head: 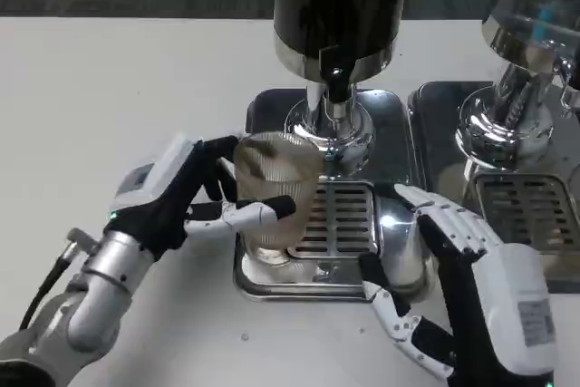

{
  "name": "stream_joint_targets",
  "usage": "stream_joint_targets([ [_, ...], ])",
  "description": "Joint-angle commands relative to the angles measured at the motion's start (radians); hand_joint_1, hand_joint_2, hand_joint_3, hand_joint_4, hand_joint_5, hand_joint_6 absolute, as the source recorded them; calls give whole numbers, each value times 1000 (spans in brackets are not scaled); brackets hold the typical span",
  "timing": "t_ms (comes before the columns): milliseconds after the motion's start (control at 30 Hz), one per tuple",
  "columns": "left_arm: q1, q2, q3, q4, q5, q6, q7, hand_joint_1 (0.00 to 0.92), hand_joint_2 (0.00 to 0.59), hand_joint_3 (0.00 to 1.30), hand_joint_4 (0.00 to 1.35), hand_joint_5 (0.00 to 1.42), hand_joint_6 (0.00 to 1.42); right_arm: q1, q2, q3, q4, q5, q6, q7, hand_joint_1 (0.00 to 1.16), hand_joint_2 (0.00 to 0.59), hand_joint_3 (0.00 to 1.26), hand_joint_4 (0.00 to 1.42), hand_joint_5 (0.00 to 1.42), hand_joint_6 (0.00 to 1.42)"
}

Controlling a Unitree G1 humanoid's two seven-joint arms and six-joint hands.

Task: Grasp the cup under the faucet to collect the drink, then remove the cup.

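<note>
Left hand (186, 192): fingers wrapped around the cup (272, 189), thumb across its near side; the hand grips it.
Cup: ribbed, clear, upright or nearly so, held at the left edge of the tray (399, 260); whether its base touches the tray or rides just above cannot be told.
Cup position: left of and nearer than the faucet (335, 79), not yet under the spout.
Right hand (458, 269): fingers spread and flat, holding nothing, held well above the tray's right side, right of the grate (340, 217).
Step in hand: carrying the cup under the faucet, judged from its place short of the spout.
Procedure 1: move the cup away from the left hand's palm side, toward the grate, until its mouth sits directly below the spout.
Procedure 2: keep the cup level; a tilt toward the fingers could spill the drink once it flows.
Procedure 3: keep the rim below the spout tip and clear of the chrome column behind it.
Procedure 4: set the base flat on the grate, not on the raised tray lip, where it could rock.
Procedure 5: hold the right hand clear of the cup's path.
Hidden: the dispenser top is cut off at the frame edge; the tap's black lever is discernible.
Hidden: the left hand's far fingers lie behind the cup wall and are blurred by its ribs.
Hard to make out: cup contents; it looks empty, but ribs and reflections prevent certainty.
Cut off: a 2nd dispenser (535, 33) beyond the right hand, at the frame's edge.
</note>
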Motion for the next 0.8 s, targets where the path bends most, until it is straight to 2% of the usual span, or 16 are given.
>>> stream_joint_targets([
  [33,-50,-25,-19,22,17,13,-4,281,139,475,584,781,857,26,12,-10,-18,-6,10,-23,425,405,309,284,288,306],
  [233,-79,-51,-45,42,29,33,-15,266,140,455,555,736,792,51,27,-10,-31,-18,17,-32,425,405,308,285,288,304],
  [267,-83,-55,-49,44,29,35,-18,263,139,445,540,719,753,54,29,-11,-33,-18,19,-33,425,405,308,285,288,303],
  [367,-92,-65,-57,51,28,42,-45,240,135,358,417,554,473,63,34,-10,-41,-19,24,-33,425,405,308,285,288,302],
  [433,-95,-68,-59,53,24,44,-66,225,131,323,378,495,410,66,36,-10,-45,-18,26,-31,425,405,308,285,288,303],
  [800,-78,-55,-46,40,-18,10,-175,147,107,227,287,414,332,66,39,-8,-44,-12,27,-23,425,405,308,285,297,306],
])
